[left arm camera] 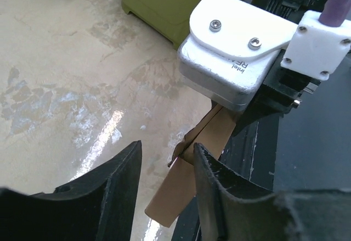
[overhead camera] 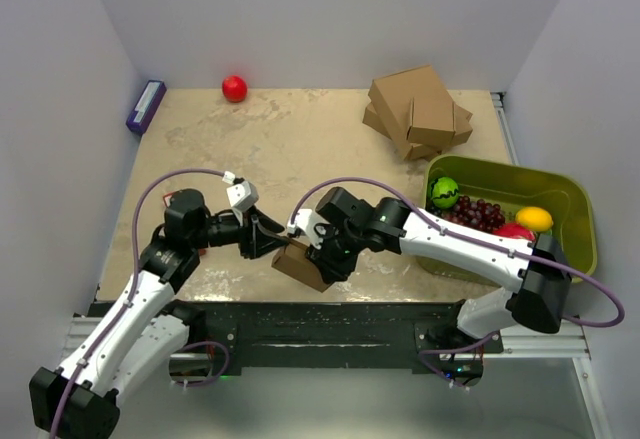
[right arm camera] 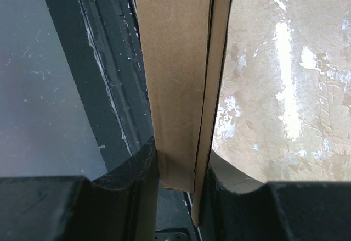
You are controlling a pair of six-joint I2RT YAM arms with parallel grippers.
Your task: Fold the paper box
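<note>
The paper box (overhead camera: 303, 269) is a brown cardboard piece folded up into a box shape, held near the table's front edge. My right gripper (overhead camera: 318, 251) is shut on it; in the right wrist view the folded sides (right arm camera: 178, 76) stand upright between the two fingers of the right gripper (right arm camera: 182, 153). My left gripper (overhead camera: 272, 239) is just left of it and open. In the left wrist view a loose flap of the box (left arm camera: 184, 189) hangs between the spread fingers of the left gripper (left arm camera: 167, 145), against the right finger (left arm camera: 216, 191). The right wrist's white camera housing (left arm camera: 236, 49) is close above.
A green bin (overhead camera: 575, 204) with fruit stands at the right; it also shows in the left wrist view (left arm camera: 153, 5). A stack of bigger brown boxes (overhead camera: 418, 111) sits at the back right. A red ball (overhead camera: 234, 88) and a purple object (overhead camera: 146, 106) lie at the back left. A black rail (overhead camera: 330, 319) runs along the front edge.
</note>
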